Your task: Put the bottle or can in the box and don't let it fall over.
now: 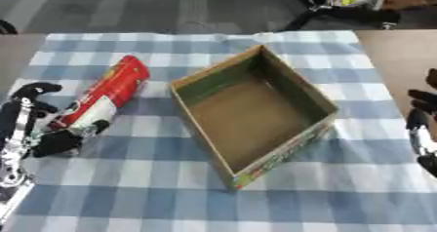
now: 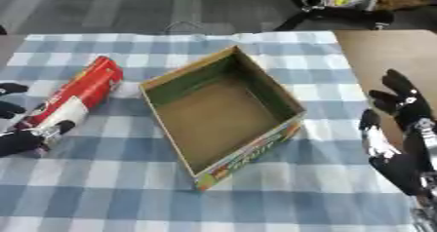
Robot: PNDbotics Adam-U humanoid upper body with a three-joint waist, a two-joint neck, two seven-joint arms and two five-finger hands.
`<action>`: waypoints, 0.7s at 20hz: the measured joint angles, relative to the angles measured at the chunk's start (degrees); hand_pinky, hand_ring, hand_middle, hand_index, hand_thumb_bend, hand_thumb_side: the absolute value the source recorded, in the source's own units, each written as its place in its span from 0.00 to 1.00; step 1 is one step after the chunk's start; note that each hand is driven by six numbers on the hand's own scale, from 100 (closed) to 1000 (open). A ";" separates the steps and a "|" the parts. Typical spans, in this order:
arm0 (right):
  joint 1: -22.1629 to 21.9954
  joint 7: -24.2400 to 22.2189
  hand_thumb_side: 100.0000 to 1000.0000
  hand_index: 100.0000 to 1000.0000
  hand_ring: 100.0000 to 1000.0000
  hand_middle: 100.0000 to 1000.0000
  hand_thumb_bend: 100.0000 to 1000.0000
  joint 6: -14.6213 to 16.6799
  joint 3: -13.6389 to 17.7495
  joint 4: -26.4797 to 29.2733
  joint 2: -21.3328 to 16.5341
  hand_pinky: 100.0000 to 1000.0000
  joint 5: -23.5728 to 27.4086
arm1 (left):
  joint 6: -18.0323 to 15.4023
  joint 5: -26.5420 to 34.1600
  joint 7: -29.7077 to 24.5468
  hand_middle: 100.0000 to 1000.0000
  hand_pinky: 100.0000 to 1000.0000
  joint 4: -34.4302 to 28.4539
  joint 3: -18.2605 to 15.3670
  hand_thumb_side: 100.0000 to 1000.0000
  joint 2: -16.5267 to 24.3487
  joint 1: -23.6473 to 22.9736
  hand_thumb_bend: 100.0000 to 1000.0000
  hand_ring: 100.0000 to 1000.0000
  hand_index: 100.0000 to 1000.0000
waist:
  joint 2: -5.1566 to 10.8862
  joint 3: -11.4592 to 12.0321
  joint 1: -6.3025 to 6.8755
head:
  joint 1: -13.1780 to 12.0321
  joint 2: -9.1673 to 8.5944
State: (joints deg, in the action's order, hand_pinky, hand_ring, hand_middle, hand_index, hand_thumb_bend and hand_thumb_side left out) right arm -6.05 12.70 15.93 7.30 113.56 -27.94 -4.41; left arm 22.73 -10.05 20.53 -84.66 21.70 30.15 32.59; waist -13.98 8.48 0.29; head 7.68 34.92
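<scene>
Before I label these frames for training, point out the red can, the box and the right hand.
red can (image 1: 107, 93), left eye view, middle of its body.
box (image 1: 304, 88), left eye view, right wall.
right hand (image 2: 401, 104), right eye view, palm.

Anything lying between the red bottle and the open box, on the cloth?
Nothing. In the left eye view only bare checked tablecloth separates the red bottle, held in the left hand, from the box.
</scene>
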 measured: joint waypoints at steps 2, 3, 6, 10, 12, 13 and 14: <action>0.03 -0.08 0.43 0.93 0.85 1.00 0.00 -0.05 -0.13 0.00 0.02 0.85 0.00 | -0.24 -0.28 -0.04 0.81 0.69 0.99 0.00 0.22 -0.42 0.42 0.78 0.61 0.77 | -0.11 -0.10 0.00 | -0.07 -0.20; 0.05 -0.10 0.43 0.93 0.85 1.00 0.00 -0.07 -0.23 0.00 0.03 0.85 0.00 | -0.35 -0.42 -0.07 0.81 0.69 1.40 0.00 0.22 -0.56 0.56 0.78 0.61 0.77 | -0.15 -0.16 0.00 | -0.12 -0.29; 0.06 -0.19 0.44 0.93 0.85 1.00 0.00 -0.15 -0.29 0.00 0.05 0.85 -0.02 | -0.67 -0.73 -0.17 0.81 0.68 2.36 0.01 0.22 -0.97 0.73 0.79 0.60 0.77 | -0.20 -0.20 0.00 | -0.23 -0.30; 0.10 -0.26 0.44 0.93 0.85 1.00 0.00 -0.21 -0.30 0.00 0.10 0.85 -0.03 | -0.75 -1.27 -0.27 0.80 0.67 3.19 0.27 0.21 -0.99 0.73 0.79 0.59 0.77 | -0.33 -0.20 0.00 | -0.27 -0.31; 0.20 -0.26 0.44 0.93 0.85 1.00 0.00 -0.22 -0.30 0.00 0.21 0.85 -0.03 | -0.71 -1.61 -0.32 0.80 0.67 3.51 0.32 0.20 -0.99 0.74 0.79 0.58 0.77 | -0.33 -0.21 0.00 | -0.29 -0.31; 0.22 -0.26 0.44 0.93 0.85 1.00 0.00 -0.22 -0.30 0.00 0.28 0.85 -0.03 | -0.65 -1.77 -0.37 0.80 0.67 3.70 0.33 0.20 -1.00 0.74 0.79 0.58 0.77 | -0.33 -0.22 0.00 | -0.30 -0.31; 0.23 -0.26 0.44 0.93 0.85 1.00 0.00 -0.22 -0.30 0.00 0.38 0.85 -0.04 | -0.60 -1.98 -0.41 0.80 0.67 3.84 0.33 0.20 -1.00 0.74 0.79 0.58 0.77 | -0.33 -0.24 0.00 | -0.31 -0.31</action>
State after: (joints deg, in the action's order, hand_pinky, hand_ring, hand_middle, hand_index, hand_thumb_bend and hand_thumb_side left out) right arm -5.83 12.44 15.72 7.00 113.56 -27.56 -4.44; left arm 22.14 -12.03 20.12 -80.82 22.03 29.14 33.33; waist -14.31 8.24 0.29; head 7.37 34.61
